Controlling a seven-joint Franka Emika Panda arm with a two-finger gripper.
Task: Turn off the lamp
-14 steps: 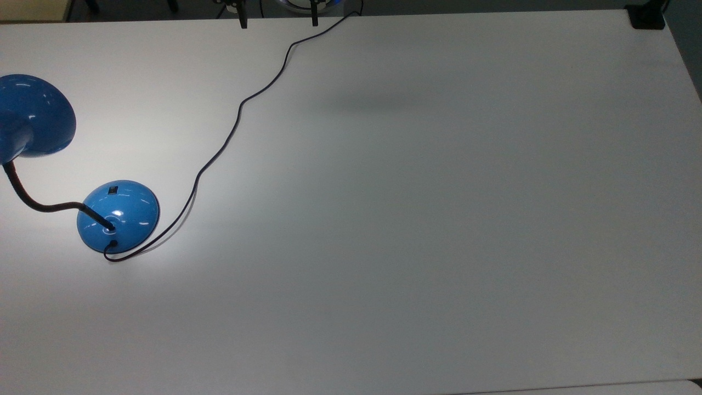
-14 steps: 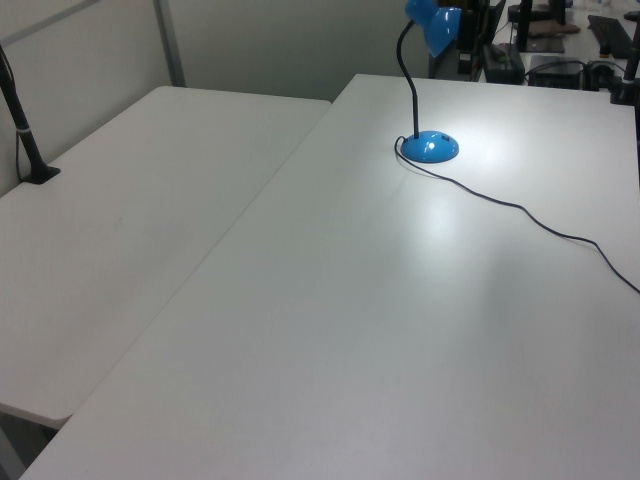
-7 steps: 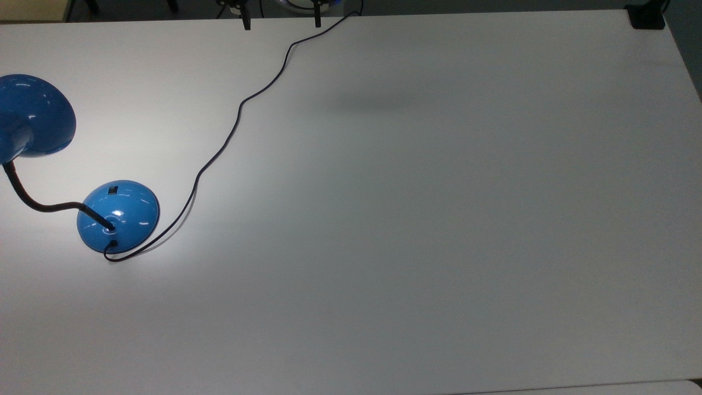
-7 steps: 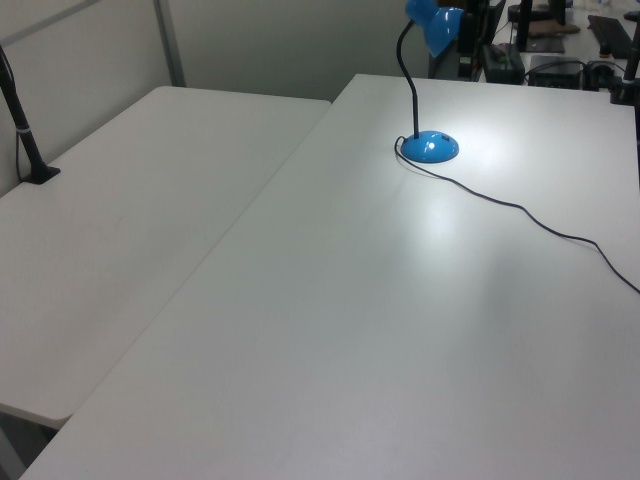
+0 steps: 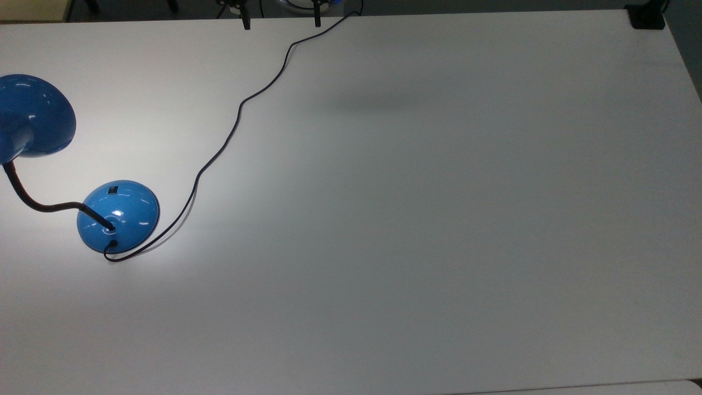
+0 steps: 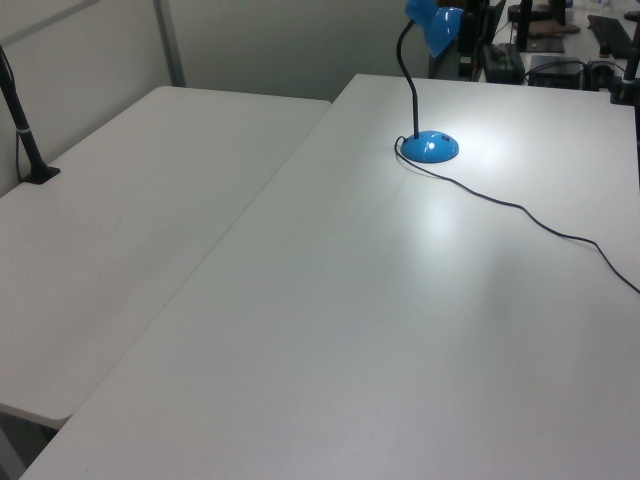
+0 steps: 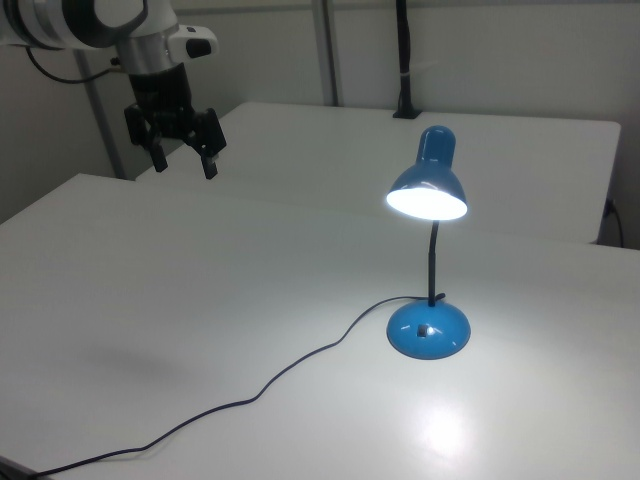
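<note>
Stretching wide across all three views lay the white table (image 5: 417, 219), bare but for one lit fixture and its lead. A second white table (image 6: 120, 210) sat alongside it, at the left view's left, with a black post (image 6: 22, 125) clamped partway along its outer edge.

Up high in the right view's upper left hung the robot arm (image 7: 95, 25), white with black joints, well apart from the tabletop. Below it the gripper (image 7: 184, 160) hovered in the air, its two black fingers spread wide with nothing between them. In the top view the two fingertips poked in at the upper edge, the gripper (image 5: 281, 22) again showing a broad gap.

And there was the blue desk lamp (image 7: 428, 250), standing upright on the table at the right view's right, far from the gripper. It was on: the shade (image 7: 428, 185) glowed white underneath and threw a bright pool on the table just in front of the base. In the top view the lamp (image 5: 118, 216) sat at the top view's left, shade hanging over the edge of the picture, black gooseneck (image 5: 33, 200) curving back to the domed base. In the left view the lamp (image 6: 430, 147) stood toward the far end.

The thin black cord (image 5: 236, 120) snaked from the base's rear across the table to its far edge. Smallest of all, the little black switch (image 7: 427, 331) sat on the base's dome, facing the right view's camera.
</note>
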